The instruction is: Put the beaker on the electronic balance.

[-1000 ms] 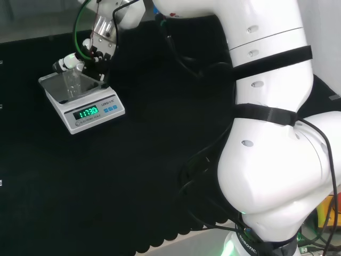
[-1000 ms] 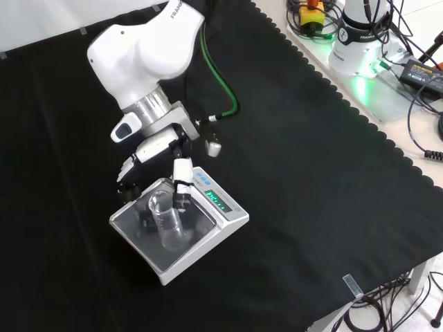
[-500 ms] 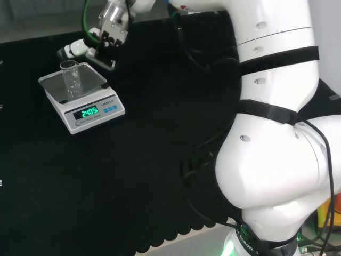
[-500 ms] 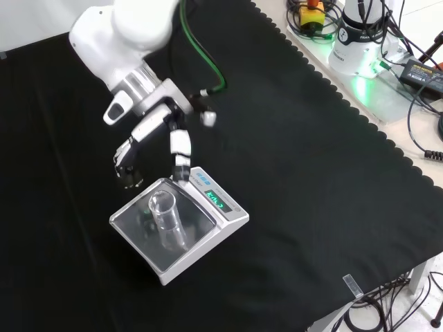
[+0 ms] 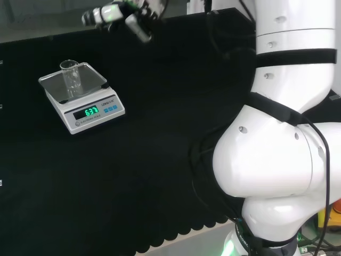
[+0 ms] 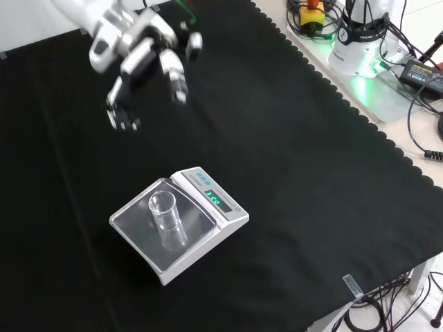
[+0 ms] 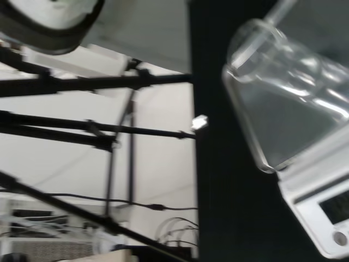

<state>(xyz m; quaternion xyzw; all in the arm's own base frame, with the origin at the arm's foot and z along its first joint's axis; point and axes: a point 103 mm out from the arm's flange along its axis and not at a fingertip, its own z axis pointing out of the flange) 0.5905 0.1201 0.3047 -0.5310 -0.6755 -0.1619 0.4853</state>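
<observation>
The placing step looks done: the clear glass beaker (image 6: 165, 218) stands on the steel pan of the electronic balance (image 6: 225, 220), free of any grip, and the hand (image 6: 142, 59) hangs well apart from it at about eleven o'clock in the front view, fingers spread and relaxed with nothing in them. What remains, as I judge it, is only for the hand to draw clear without brushing the glass. The beaker is upright, its long axis vertical and its open mouth pointing straight up, near the pan's middle.
</observation>
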